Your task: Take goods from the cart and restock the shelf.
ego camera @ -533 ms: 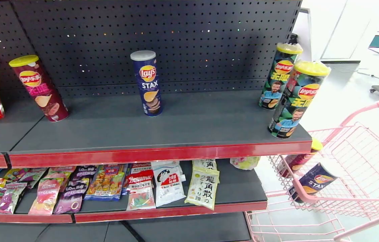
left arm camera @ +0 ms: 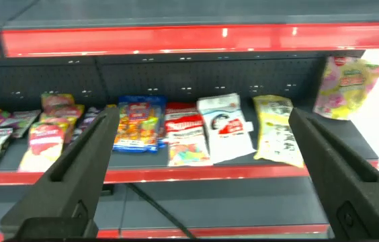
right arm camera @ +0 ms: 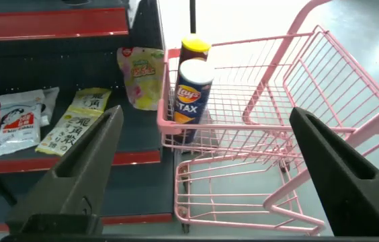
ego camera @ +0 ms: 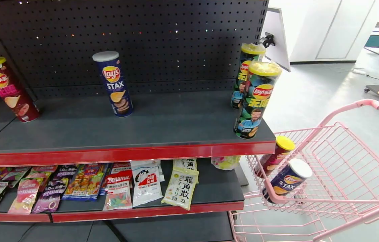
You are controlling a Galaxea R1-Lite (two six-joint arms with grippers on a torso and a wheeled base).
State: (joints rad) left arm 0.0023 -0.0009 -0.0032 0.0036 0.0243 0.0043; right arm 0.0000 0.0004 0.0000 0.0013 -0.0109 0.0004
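Two cans (right arm camera: 191, 94) seemingly beyond right claw (right arm camera: 206, 111).

In a corner of the pink cart (ego camera: 327, 201), leaning: blue white-lidded chip can (ego camera: 288, 181), maroon yellow-lidded chip can (ego camera: 275, 158). Just beside, the dark red-edged shelf (ego camera: 125, 153).
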